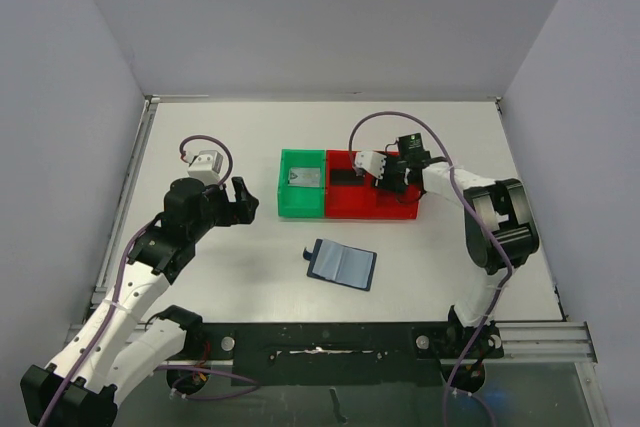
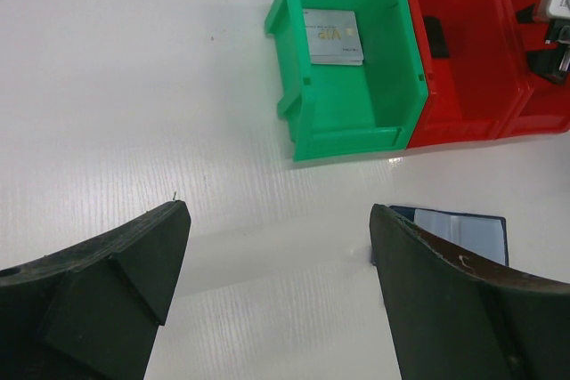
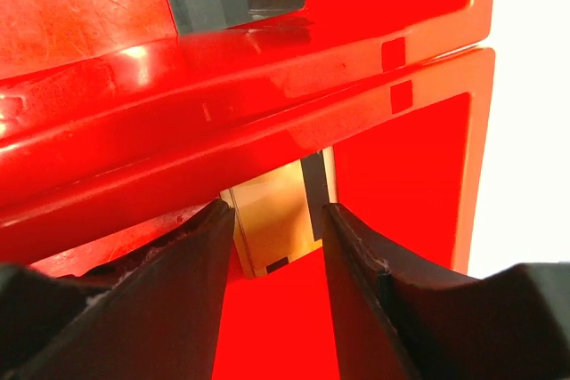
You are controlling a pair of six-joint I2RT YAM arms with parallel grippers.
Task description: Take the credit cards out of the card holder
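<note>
My right pincer [image 3: 277, 211] hangs nose-down in the right red tray [image 1: 397, 213], its jaws apart. Through the gap I see the gold-orange card [image 3: 267, 229] just past the fingertips. I cannot tell whether either pad touches it. Its dark stripe runs along its right edge, straight away from the wrist camera. The tray wall hides its far end, so I cannot judge its long axis.

My left pincer [image 1: 240, 201] hovers over bare table [image 1: 220, 277], left of the green tray [image 1: 300, 209], with its jaws spread wide and nothing between them.

The silver-grey card [image 2: 332, 37] lies flat in the far part of the green tray, long axis left to right, printed face up. The black card [image 1: 343, 173] sits in the far part of the left red tray [image 1: 350, 210], also lengthwise left to right as seen from above.

The card holder [image 1: 341, 264] lies open on the table, near of the trays and between the two arms. Its pale pockets face up. Its long axis runs left to right, the right end a little nearer, and its closure tab points left.
</note>
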